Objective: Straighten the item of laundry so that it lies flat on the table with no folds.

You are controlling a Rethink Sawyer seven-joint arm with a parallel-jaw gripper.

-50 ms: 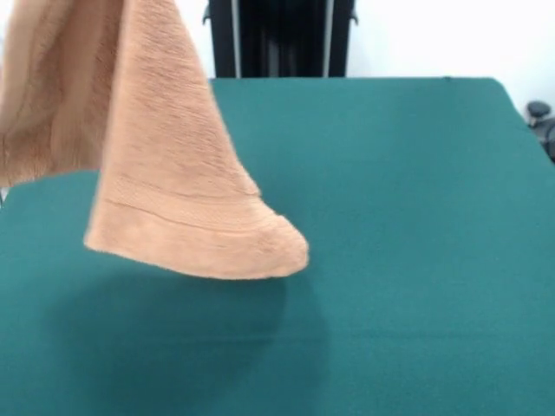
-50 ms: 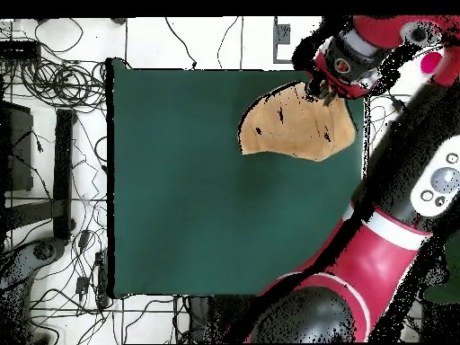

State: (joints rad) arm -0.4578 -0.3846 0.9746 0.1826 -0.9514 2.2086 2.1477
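A tan-orange towel (image 1: 173, 173) hangs in the air above the green table (image 1: 408, 217), lifted clear of the top. In the front view it drops from the upper left of the picture in a long draped fold, widening toward its lower end. A woven band runs across it just above the hem, and the hem curls round into a soft, rounded corner at the lower right. A second fold of the cloth hangs behind and to the left, ending higher up. A faint shadow lies on the table under the hem.

From overhead the towel (image 2: 296, 126) shows as a rounded, leaf-like shape over the table's (image 2: 198, 207) corner at the upper right of that picture, one tip pointing left and the broad part reaching the table's right edge. The red and black arm (image 2: 395, 234) sweeps up the right side of the table from the base at the bottom, and the gripper (image 2: 325, 88) sits at the towel's top edge, right where the cloth gathers. The cloth seems to be pinched there, though the fingers themselves are too small and broken up to make out, so how they are set cannot be told. The rest of the tabletop is plain green. Cables (image 2: 54, 81) trail over the white floor to the left of the table.
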